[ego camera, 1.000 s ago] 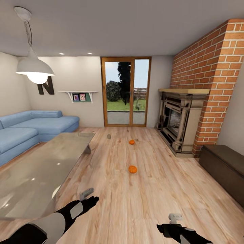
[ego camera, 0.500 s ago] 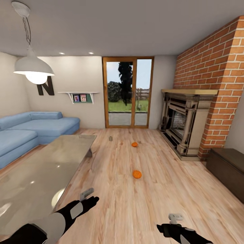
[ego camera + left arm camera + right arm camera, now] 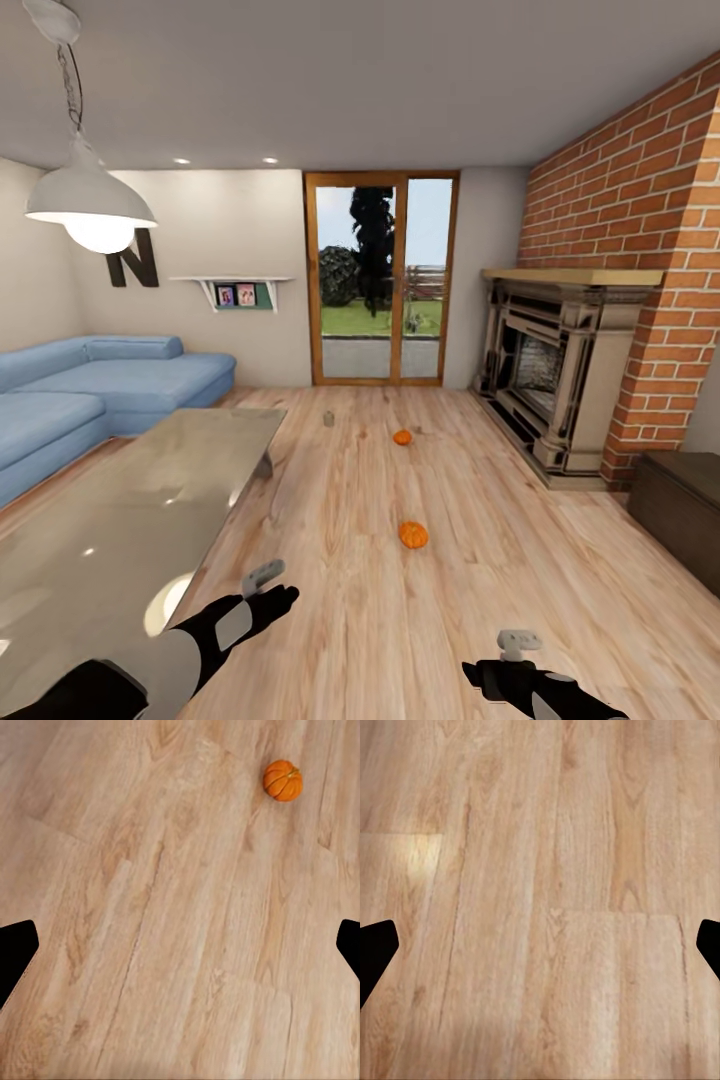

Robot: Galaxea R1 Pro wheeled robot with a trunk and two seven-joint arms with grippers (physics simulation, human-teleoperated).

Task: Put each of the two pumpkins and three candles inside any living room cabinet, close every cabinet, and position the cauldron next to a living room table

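I'm seeing the table [image 3: 120, 510] running lengthwise away from me on the left, one candle [image 3: 328, 419] standing upright on the floor [image 3: 480, 560] past its far corner, and two pumpkins [image 3: 413, 535] [image 3: 402, 437] lying apart mid-floor, the cabinet [image 3: 685, 505] sitting at the far right. Compared with a second ago the view is sliding, everything drifting rightward and lower. My left gripper [image 3: 262, 577] and right gripper [image 3: 519, 639] are both hanging spread and empty over bare boards, the near pumpkin [image 3: 283, 780] showing ahead of the left one.

Head camera down the room; wrist cameras floorward, left sharing the near pumpkin [image 3: 413, 534].
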